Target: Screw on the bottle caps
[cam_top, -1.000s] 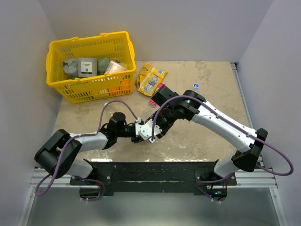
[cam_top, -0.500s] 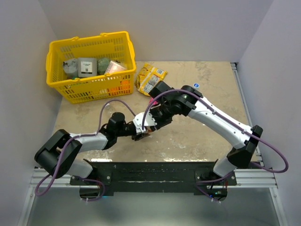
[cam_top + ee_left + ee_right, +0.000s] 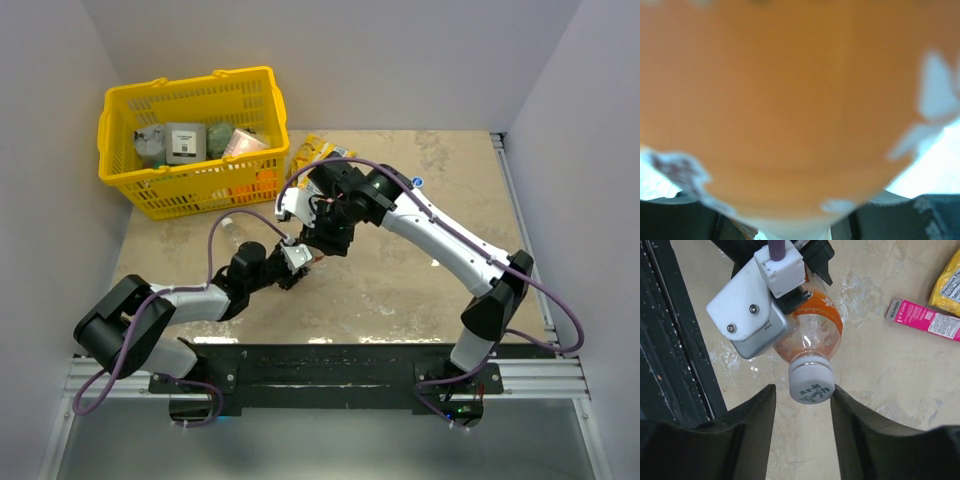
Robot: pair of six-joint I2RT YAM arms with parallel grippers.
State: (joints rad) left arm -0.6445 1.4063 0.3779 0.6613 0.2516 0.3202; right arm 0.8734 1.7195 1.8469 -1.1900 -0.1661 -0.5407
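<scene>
The right gripper (image 3: 803,389) has drawn back and now stands released, fingers spread either side of the whitish cap (image 3: 811,381), which sits on the orange bottle (image 3: 816,330) clenched by the left gripper (image 3: 296,258), so this cap looks seated, or due another twist

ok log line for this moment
left gripper: shut on orange bottle | cap: sits on bottle neck, tightness unclear | right gripper: open, one finger either side of cap

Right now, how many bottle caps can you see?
2. One whitish cap sits on the orange bottle; one blue cap lies far back on the table. More may be hidden.
</scene>
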